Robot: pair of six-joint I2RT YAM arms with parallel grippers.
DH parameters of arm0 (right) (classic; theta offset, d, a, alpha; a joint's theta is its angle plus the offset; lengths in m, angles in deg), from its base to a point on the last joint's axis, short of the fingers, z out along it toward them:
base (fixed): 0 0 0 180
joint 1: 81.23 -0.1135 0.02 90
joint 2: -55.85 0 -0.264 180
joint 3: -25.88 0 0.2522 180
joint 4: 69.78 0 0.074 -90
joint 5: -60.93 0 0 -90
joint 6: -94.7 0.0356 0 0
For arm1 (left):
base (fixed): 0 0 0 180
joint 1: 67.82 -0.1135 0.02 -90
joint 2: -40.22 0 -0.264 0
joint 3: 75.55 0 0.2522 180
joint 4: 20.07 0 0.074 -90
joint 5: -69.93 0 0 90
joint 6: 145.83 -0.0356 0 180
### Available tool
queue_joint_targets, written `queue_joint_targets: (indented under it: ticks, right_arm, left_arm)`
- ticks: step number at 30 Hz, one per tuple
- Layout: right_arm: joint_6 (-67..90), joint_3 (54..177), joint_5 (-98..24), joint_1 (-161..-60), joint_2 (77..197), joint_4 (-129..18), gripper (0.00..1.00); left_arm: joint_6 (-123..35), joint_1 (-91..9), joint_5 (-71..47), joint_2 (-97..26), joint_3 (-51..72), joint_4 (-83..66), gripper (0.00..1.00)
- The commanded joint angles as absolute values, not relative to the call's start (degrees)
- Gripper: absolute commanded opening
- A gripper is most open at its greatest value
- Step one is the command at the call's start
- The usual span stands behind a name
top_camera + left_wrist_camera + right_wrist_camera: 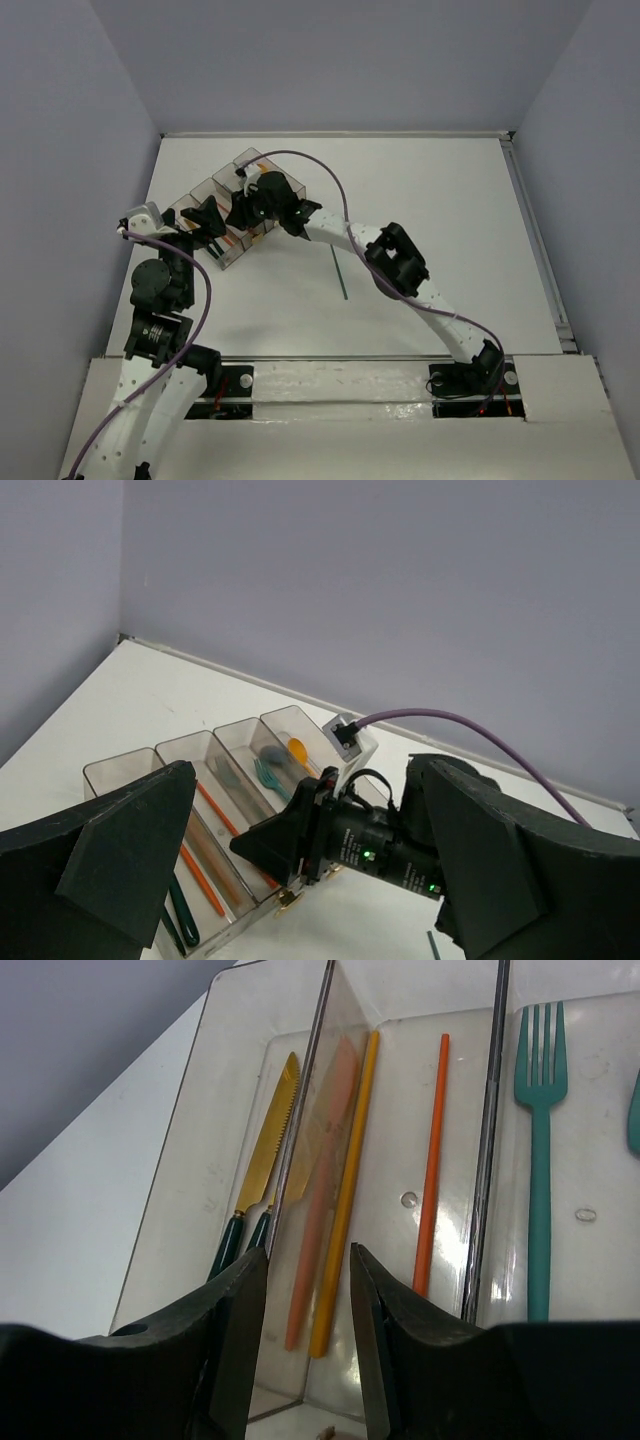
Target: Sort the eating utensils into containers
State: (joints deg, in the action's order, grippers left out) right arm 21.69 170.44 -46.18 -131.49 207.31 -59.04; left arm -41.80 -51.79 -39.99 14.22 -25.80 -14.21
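Right hand [308, 1260] moving low over the containers [120, 765], above the stick bin's near end, just beside the divider. Released: jaws apart, nothing between them. Left hand [203, 218] spread wide, empty, hovering by the near end of the same row.

Already binned: yellow-orange stick [345, 1190] and thin orange stick [432, 1160] together, teal fork [540, 1160] one bin over, serrated knife [270, 1125] on the other side. Left out on the worktop [430, 200]: one dark green stick [337, 272], well apart from the bins.

Reads as a drop finished; time to retreat.
- Lift straight up until clear of the bin walls, then swing sideways. Avoid clipping the divider.
- Keep jaws apart on the way out.
- Mind the left hand, close to that row.
- For the green stick: come down with jaws across its length, pinch near the middle. Thin and lying flat, so likely to slip.
- Lay lengthwise into the stick bin.
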Motion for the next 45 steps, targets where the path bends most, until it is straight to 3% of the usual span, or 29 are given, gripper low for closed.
queue_joint_targets:
  ticks: [1,8,12,14,17,21,27,36,41,45]
  right_arm:
    - [22.7,166.1,-45.7,-130.2,196.3,-63.4,0.44]
    - [23.5,140.6,-38.4,-126.3,176.5,-66.8,0.4]
    - [23.2,129.5,-26.7,-124.1,167.0,-54.9,0.3]
    - [24.4,122.8,-22.3,-122.7,164.6,-49.6,0.3]
    - [26.1,115.6,-18.1,-122.1,160.0,-42.8,0.33]
    - [28.2,107.1,-19.0,-122.1,157.1,-36.6,0.48]
    - [28.8,105.6,-22.6,-124.1,157.4,-35.6,0.56]
    - [29.2,108.0,-19.7,-127.2,159.8,-33.3,0.55]
    - [29.4,107.7,-19.3,-128.4,159.2,-33.5,0.5]
    - [30.2,108.3,-16.6,-129.5,161.8,-32.1,0.38]
  left_arm:
    - [-41.4,-51.7,-39.2,15.0,-24.4,-16.7,0.99]
    - [-41.1,-51.1,-38.8,16.9,-24.5,-16.6,0.99]
    - [-41.1,-50.5,-39.4,18.8,-24.5,-16.3,0.99]
    - [-41.3,-49.8,-39.7,19.4,-24.5,-16.3,0.99]
    - [-41.5,-49.1,-40.3,20.2,-24.4,-16.3,0.99]
    - [-41.5,-48.5,-40.4,20.6,-24.3,-16.3,0.99]
    - [-41.6,-47.9,-40.5,21.1,-24.4,-16.3,0.99]
    - [-41.6,-47.9,-40.6,20.9,-24.4,-16.2,0.99]
    - [-41.4,-47.3,-40.5,20.8,-24.4,-16.4,0.99]
    - [-41.5,-47.3,-40.6,21.1,-24.4,-16.2,0.99]
